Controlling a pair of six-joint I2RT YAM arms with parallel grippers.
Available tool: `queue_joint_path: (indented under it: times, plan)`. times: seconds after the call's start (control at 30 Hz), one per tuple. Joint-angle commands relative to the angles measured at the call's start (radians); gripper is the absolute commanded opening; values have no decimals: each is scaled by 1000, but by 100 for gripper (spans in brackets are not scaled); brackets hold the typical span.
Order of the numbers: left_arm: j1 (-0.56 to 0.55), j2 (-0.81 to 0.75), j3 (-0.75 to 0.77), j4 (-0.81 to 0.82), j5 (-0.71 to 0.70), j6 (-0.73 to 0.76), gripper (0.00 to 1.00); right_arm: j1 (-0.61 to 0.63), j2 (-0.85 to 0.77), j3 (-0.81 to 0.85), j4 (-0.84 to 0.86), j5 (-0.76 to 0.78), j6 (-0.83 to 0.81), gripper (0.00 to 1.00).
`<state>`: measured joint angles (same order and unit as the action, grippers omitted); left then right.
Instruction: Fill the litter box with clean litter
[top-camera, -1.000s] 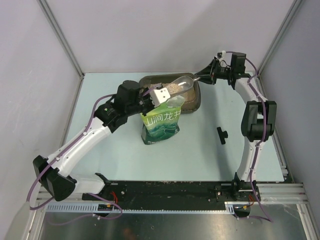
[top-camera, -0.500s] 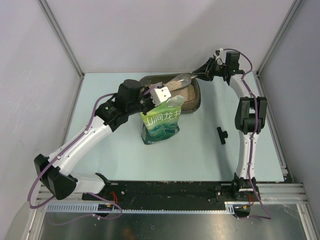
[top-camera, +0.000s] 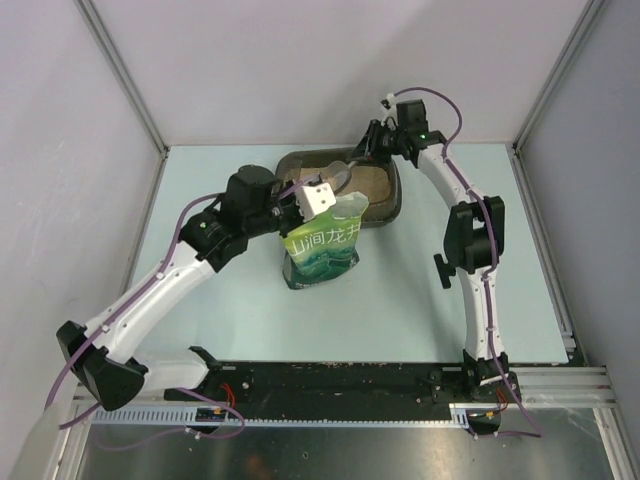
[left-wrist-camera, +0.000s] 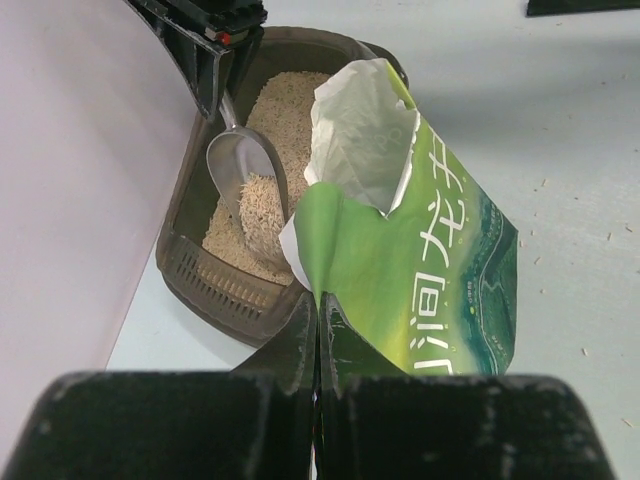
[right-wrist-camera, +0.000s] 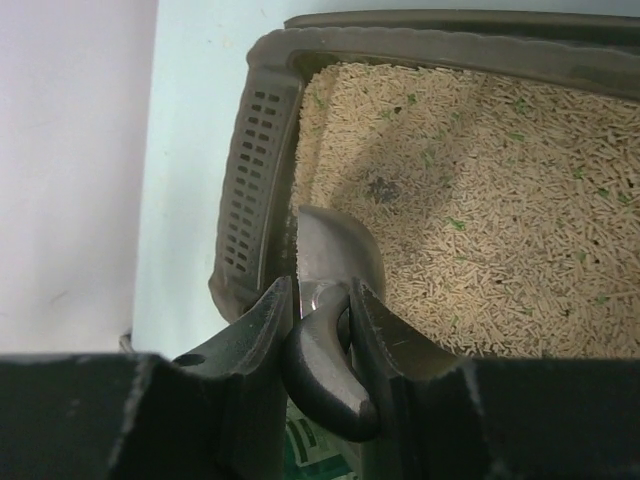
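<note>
Just beyond the right hand (right-wrist-camera: 320, 300), clenched on the scoop (left-wrist-camera: 235, 160) handle, clean litter (right-wrist-camera: 480, 200) is lying in the litter box (left-wrist-camera: 190, 262); the left hand (left-wrist-camera: 318, 335) is pinching the green bag (left-wrist-camera: 420, 270); dumping seems underway, needing a fuller tip

The pouch (left-wrist-camera: 430, 270) hides one side (rim included) of the litter box (left-wrist-camera: 215, 285).

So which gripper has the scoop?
The right gripper, shut on the metal scoop above the litter box; the left gripper instead pinches the green bag at its edge.
</note>
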<state>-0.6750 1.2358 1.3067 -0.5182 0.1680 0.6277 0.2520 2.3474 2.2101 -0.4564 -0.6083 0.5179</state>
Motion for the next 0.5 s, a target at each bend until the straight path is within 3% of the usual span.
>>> queue_joint_path:
  times: [0.0,0.27,0.37,0.47]
  plan:
    - [-3,-81,8,80,30,-2,0,-20,-34,103,-40,102,-100,0]
    - [-3,-111,0,80,54,-9,0,30,-195,67,-189,263,-572,0]
    - [-5,-102,-4,80,79,-11,0,102,-278,-46,-200,438,-788,0]
    - [-3,-88,3,80,100,-14,0,171,-388,-186,-107,603,-906,0]
